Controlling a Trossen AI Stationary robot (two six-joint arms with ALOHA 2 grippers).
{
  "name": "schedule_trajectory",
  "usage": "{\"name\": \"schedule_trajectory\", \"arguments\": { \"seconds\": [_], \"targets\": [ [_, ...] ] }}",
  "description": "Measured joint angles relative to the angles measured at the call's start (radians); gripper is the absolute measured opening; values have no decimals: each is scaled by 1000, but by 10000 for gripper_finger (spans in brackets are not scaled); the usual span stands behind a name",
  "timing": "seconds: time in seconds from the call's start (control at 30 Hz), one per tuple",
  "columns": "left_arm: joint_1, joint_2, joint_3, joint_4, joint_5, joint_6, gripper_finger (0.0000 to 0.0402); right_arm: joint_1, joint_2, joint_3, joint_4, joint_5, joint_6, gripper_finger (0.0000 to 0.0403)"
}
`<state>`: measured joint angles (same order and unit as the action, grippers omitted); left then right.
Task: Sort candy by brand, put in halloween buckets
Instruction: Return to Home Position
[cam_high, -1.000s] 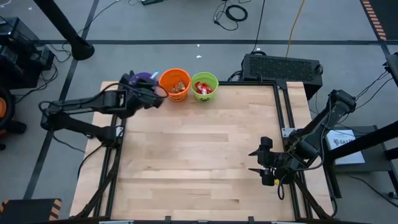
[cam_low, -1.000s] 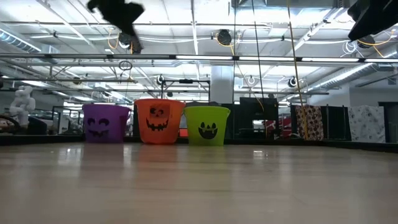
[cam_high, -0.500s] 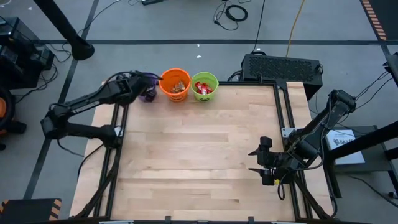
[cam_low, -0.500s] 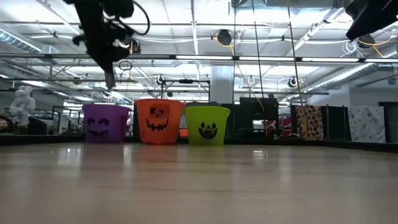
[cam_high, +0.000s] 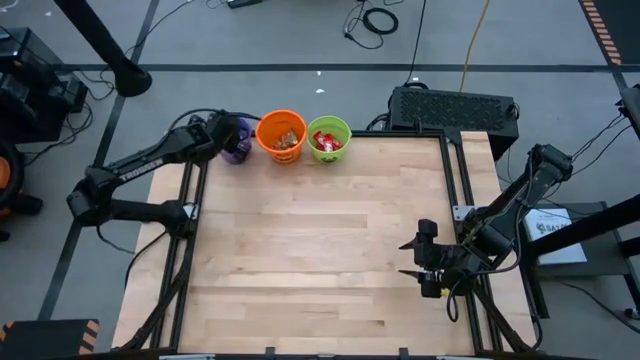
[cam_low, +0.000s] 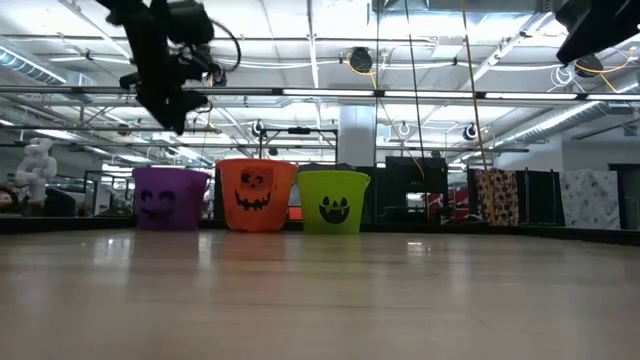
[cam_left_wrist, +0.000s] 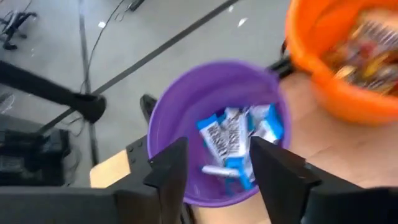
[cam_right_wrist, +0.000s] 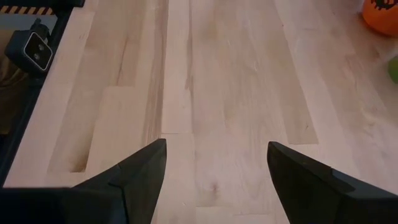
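Three halloween buckets stand in a row at the table's far left edge: purple (cam_high: 237, 152), orange (cam_high: 281, 135) and lime green (cam_high: 329, 138). Blue-wrapped candy (cam_left_wrist: 235, 144) lies inside the purple bucket (cam_left_wrist: 186, 118), brown and gold candy (cam_high: 285, 139) in the orange one, red candy (cam_high: 327, 141) in the green one. My left gripper (cam_left_wrist: 217, 177) hangs open above the purple bucket, tipped down into its mouth, with nothing between its fingers. My right gripper (cam_high: 408, 258) hovers open over the bare table near its right edge.
The wooden table top (cam_high: 320, 250) shows bare boards in front of the buckets. A black case (cam_high: 455, 108) sits beyond the far right corner. Dark frame rails (cam_high: 455, 190) run along the table's sides.
My left gripper has swung from over the table beside the orange bucket toward the far left corner and has sunk, and it now hangs over the purple bucket.
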<state>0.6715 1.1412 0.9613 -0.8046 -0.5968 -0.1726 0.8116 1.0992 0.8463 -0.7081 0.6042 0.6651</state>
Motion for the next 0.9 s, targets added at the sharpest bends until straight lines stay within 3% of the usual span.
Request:
{"name": "schedule_trajectory", "arguments": {
  "seconds": [0.13,0.27,0.37,0.43,0.53,0.67,0.8,0.9],
  "targets": [
    [-52,-64,62,26,82,-5,186,0,0,0,0,49,-6,270],
    [-172,-173,71,165,214,-28,168,-1,0,0,16,235,-55,270],
    [-295,-229,37,306,303,3,151,-6,-1,-14,134,378,-219,269],
    [-385,-240,7,418,349,26,139,-31,0,-23,243,414,-389,262],
    [-517,-240,-53,598,368,74,118,-128,-2,-24,461,327,-646,235],
    [-648,-203,-122,808,365,154,76,-282,-2,-23,658,24,-869,180],
    [-721,-173,-169,924,360,192,18,-409,-26,-25,582,-96,-877,110],
    [-753,-151,-209,929,357,205,8,-478,-57,-80,582,-220,-814,51]
  ]
}}
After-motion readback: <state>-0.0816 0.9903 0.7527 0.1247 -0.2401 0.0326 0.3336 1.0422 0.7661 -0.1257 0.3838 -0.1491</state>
